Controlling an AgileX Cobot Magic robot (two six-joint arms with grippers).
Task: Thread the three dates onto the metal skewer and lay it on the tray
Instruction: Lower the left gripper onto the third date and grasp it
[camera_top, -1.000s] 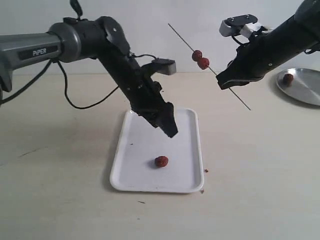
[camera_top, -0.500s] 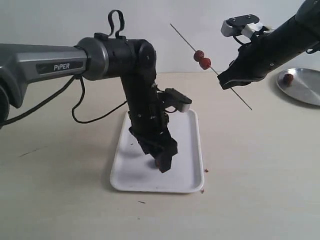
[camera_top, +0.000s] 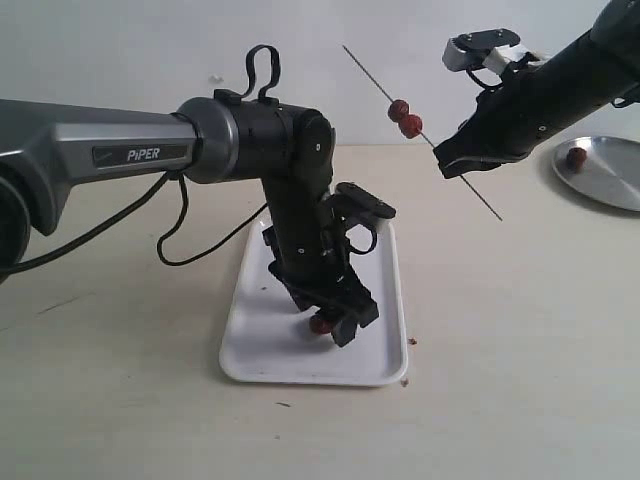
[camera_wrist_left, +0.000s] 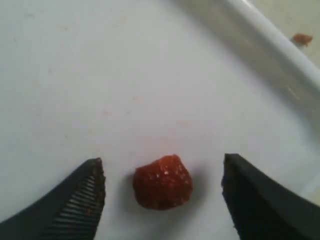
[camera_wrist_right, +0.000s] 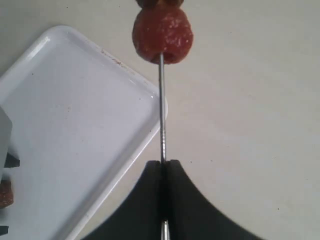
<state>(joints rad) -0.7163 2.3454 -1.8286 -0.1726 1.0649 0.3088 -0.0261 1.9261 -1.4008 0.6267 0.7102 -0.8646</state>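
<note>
One loose date (camera_wrist_left: 163, 182) lies on the white tray (camera_top: 262, 355), seen also as a date (camera_top: 321, 325) under the left arm. My left gripper (camera_wrist_left: 162, 186) is open low over the tray, one finger on each side of the date, not touching it. My right gripper (camera_wrist_right: 164, 167) is shut on the metal skewer (camera_wrist_right: 161, 105), held slanting in the air above the table. Two dates (camera_top: 404, 118) are threaded on the skewer (camera_top: 484, 202); the nearer date (camera_wrist_right: 162, 33) shows at the top of the right wrist view.
A round silver plate (camera_top: 612, 178) holding a fourth dark-red fruit (camera_top: 576, 156) lies at the right edge. Small crumbs (camera_top: 405, 381) lie by the tray's near right corner. The left arm's black cable (camera_top: 190, 250) hangs over the table left of the tray.
My left arm has swung down onto the tray and its open gripper now straddles the loose date. The right arm and skewer have held still.
</note>
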